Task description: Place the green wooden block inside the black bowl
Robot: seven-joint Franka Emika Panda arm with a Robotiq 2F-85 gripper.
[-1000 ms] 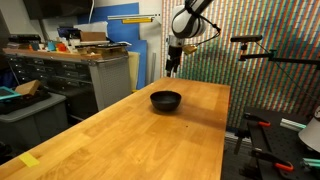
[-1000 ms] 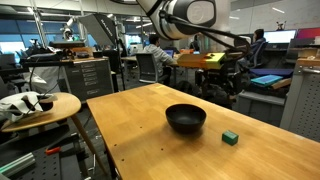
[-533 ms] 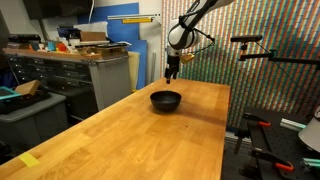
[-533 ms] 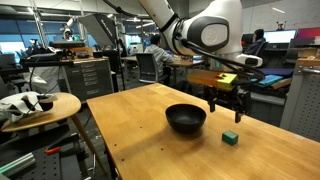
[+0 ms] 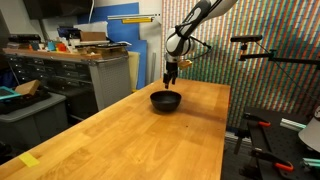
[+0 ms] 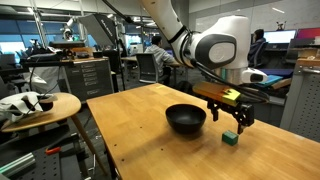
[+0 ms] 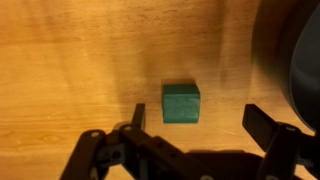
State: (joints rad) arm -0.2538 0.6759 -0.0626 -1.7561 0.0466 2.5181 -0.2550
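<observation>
The green wooden block point(image 6: 231, 138) lies on the wooden table just beside the black bowl point(image 6: 186, 119). In the wrist view the block point(image 7: 181, 102) sits between and a little ahead of my open fingers, with the bowl's dark rim point(image 7: 300, 60) at the right edge. My gripper point(image 6: 228, 117) hangs open a short way above the block, empty. In an exterior view the gripper point(image 5: 170, 74) is above and behind the bowl point(image 5: 166, 100); the block is hidden there.
The wooden table point(image 5: 130, 135) stretches toward the camera, with edges on both sides. A workbench with drawers point(image 5: 70, 70) stands beside it. A small round side table point(image 6: 40, 108) holds a white object. Office desks and chairs lie behind.
My gripper has come down from high above the table's far end to just above the green block. The block and bowl have not moved.
</observation>
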